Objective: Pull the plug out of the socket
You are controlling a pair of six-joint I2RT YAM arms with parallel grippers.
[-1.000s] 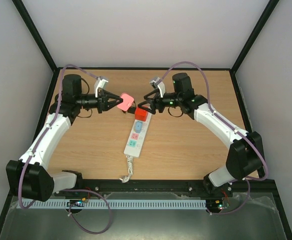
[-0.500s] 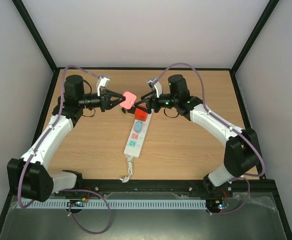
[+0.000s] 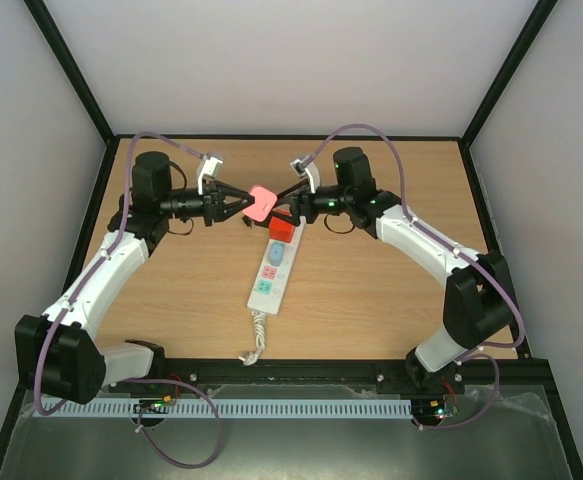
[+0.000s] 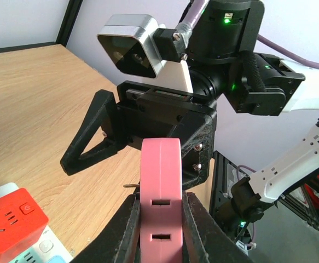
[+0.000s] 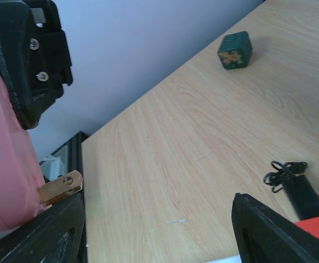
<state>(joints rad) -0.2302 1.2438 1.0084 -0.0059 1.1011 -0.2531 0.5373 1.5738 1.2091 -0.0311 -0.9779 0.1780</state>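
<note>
Plug (image 3: 260, 203), pink, pinched in left gripper (image 3: 243, 206), clear of socket (image 3: 267, 275); right gripper (image 3: 279, 211) fingers spread just beside it; red plug (image 3: 282, 231) seated on socket.

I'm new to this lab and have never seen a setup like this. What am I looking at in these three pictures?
Two white robot arms are bolted at the near edge of a wooden table. One picture looks down from above; the other two come from a camera on each wrist. On the table lies a white power strip with pastel outlets, a coiled cord and a red block on its far end. The left claw is shut on a pink plug, held clear of the strip. The right claw stands open beside it. A small green cube sits further off.
</note>
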